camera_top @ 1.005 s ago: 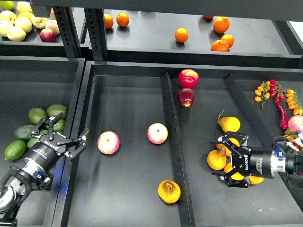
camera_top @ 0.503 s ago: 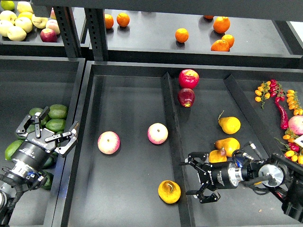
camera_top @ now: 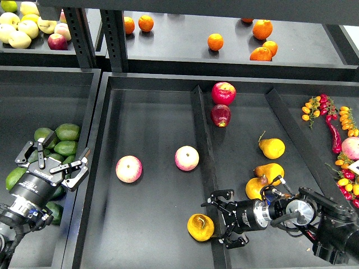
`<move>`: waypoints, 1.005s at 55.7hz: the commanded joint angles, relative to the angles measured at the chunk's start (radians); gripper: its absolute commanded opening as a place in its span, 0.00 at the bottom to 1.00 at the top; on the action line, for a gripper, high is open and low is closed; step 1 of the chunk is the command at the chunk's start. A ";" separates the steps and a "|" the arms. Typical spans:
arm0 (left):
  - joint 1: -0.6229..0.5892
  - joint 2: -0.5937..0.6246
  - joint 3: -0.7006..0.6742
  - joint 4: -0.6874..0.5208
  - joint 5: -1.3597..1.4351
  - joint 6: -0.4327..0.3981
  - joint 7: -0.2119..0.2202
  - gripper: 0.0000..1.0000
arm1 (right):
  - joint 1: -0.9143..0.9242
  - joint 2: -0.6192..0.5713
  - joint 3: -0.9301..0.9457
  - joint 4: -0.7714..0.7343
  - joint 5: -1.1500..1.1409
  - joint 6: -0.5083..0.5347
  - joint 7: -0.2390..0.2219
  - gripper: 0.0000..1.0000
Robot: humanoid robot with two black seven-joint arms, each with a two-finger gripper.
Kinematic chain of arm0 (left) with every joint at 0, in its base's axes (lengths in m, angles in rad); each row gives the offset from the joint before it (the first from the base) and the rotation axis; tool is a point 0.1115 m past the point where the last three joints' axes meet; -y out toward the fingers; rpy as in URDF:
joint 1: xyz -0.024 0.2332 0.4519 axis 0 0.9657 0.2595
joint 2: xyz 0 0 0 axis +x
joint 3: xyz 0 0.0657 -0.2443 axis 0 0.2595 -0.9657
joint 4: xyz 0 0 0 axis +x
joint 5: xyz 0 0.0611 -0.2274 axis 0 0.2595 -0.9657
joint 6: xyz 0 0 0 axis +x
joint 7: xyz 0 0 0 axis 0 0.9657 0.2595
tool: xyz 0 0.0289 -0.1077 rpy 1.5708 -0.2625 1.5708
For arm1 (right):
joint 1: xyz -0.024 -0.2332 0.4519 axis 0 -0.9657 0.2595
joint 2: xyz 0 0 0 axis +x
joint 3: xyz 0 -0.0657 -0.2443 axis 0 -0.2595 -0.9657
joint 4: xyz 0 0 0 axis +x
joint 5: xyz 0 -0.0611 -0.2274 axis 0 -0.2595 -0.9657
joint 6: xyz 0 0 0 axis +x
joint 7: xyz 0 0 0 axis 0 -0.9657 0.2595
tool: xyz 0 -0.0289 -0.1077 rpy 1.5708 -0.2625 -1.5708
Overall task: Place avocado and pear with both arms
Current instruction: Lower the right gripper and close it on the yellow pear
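My right gripper, fingers spread, flanks the pear at 6 o'clock. My left gripper, also spread, hovers over the avocado pile at 9 o'clock. Neither fruit is grasped; both placements remain.

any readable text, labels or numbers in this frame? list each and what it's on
Left gripper: white lettering along its black body, too small and blurred to read.
Right gripper: white marking on the black wrist barrel, too blurred to read.
White tag at the right edge by the cherry tomatoes: no legible print.
Nothing else carries text.
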 commanded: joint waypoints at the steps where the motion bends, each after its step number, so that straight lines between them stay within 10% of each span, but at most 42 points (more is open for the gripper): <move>1: 0.005 0.000 0.002 -0.002 0.000 0.000 0.000 0.99 | -0.011 0.020 0.000 -0.010 0.001 0.000 0.000 0.93; 39: 0.041 0.000 0.000 -0.014 0.000 0.000 0.000 0.99 | -0.019 0.080 0.018 -0.074 0.008 0.000 0.000 0.65; 56: 0.048 0.000 0.002 -0.014 0.000 0.000 0.000 0.99 | -0.028 0.078 0.023 -0.047 0.019 0.000 0.000 0.34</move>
